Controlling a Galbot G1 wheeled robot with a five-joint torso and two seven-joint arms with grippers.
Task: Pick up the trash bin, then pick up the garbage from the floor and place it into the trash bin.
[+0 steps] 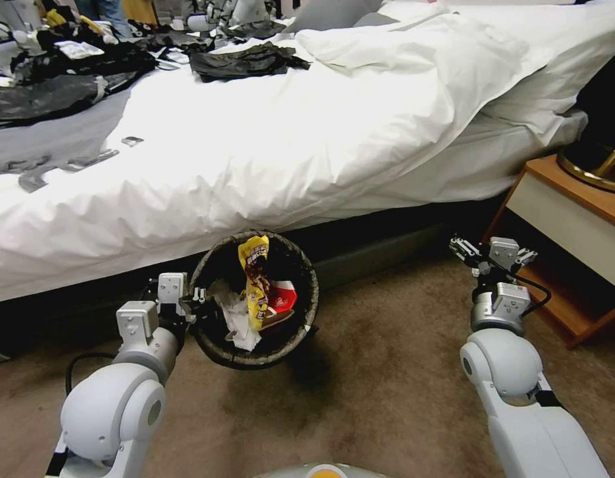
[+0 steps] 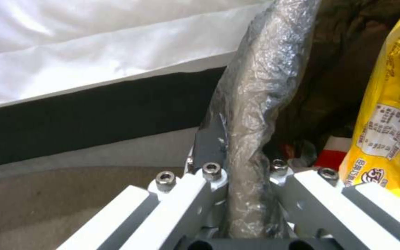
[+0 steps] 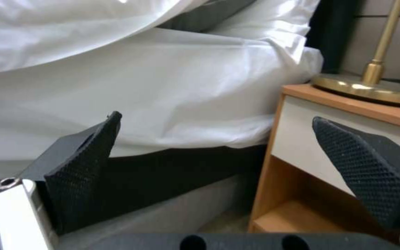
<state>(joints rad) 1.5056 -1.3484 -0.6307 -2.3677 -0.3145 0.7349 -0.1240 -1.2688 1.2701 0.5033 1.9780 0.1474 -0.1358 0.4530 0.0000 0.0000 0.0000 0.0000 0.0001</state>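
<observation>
Here the left gripper (image 1: 196, 297), jaws pinching the bag-lined rim, holds the trash bin (image 1: 300, 265) off the floor (image 1: 387, 372) just beside the bed (image 1: 287, 153). Garbage (image 1: 255, 279) sits inside. Right gripper (image 1: 493, 255), jaws spread and empty, hangs near the nightstand (image 1: 572, 219); open carpet between.

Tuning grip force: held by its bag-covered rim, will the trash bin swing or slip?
Probably tilts: the left gripper pinches the trash bin at one rim edge only. The glossy bag may slide. Contents look light: wrapper, tissue.
</observation>
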